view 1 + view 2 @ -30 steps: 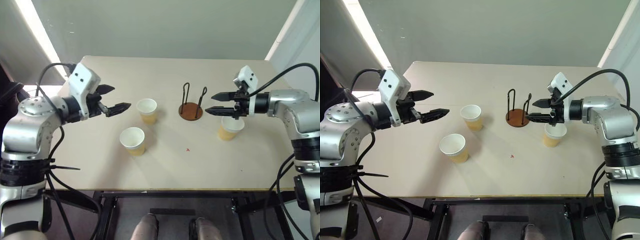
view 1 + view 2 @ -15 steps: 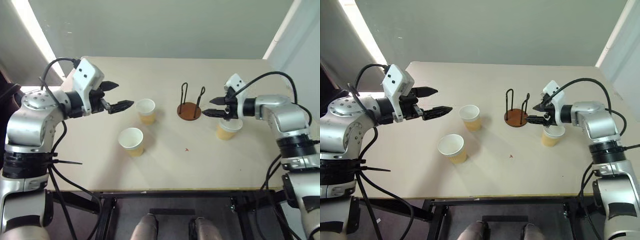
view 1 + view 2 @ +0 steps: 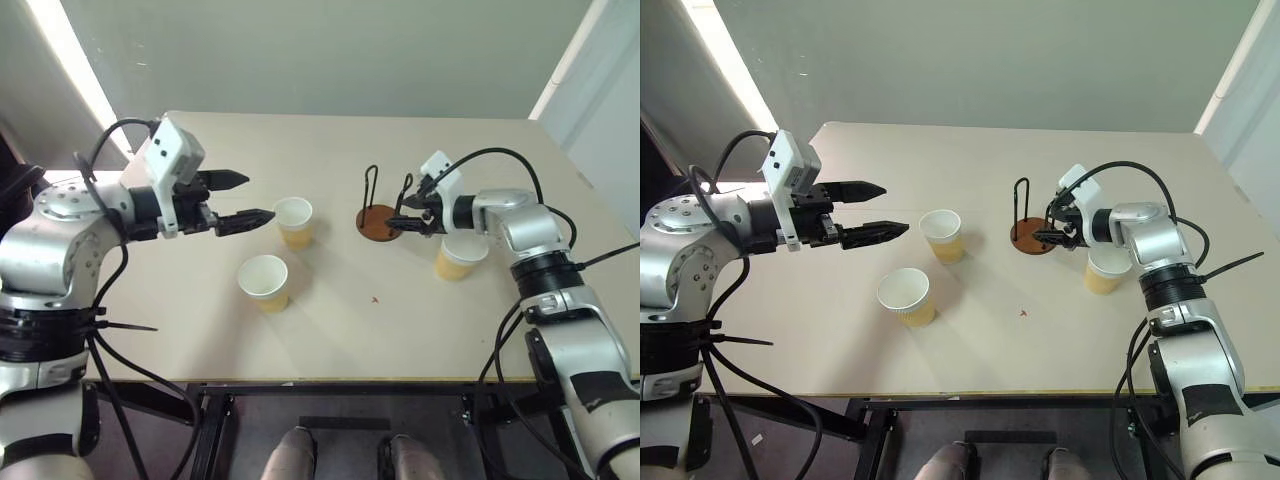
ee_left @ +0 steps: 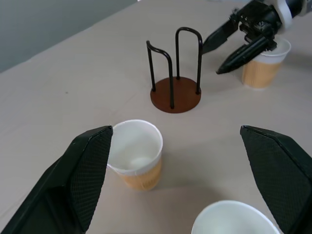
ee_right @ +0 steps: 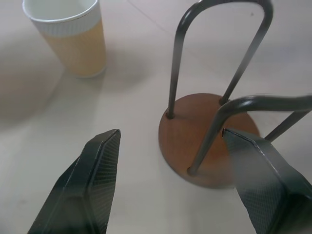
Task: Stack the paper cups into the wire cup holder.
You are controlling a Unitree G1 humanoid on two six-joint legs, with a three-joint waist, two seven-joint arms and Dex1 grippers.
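Three paper cups stand upright on the table: one [image 3: 293, 220] left of the wire cup holder [image 3: 381, 222], one [image 3: 264, 281] nearer the front, and one [image 3: 460, 256] to the holder's right. My left gripper [image 3: 252, 197] hovers open, just left of the first cup, with nothing between its fingers. My right gripper [image 3: 398, 220] is open at the holder's right side, above and beside the right cup. In the right wrist view, its fingers [image 5: 97, 185] flank one black wire loop and the brown base [image 5: 204, 141]. I cannot tell whether they touch it.
The beige table [image 3: 350, 330] has bare surface in front of the holder and behind it. Its front edge runs close below the front cup. A small red mark [image 3: 375, 298] lies on the tabletop.
My right gripper has moved left and down, from above the right cup to the holder's right wire loop. The left gripper has hardly moved.
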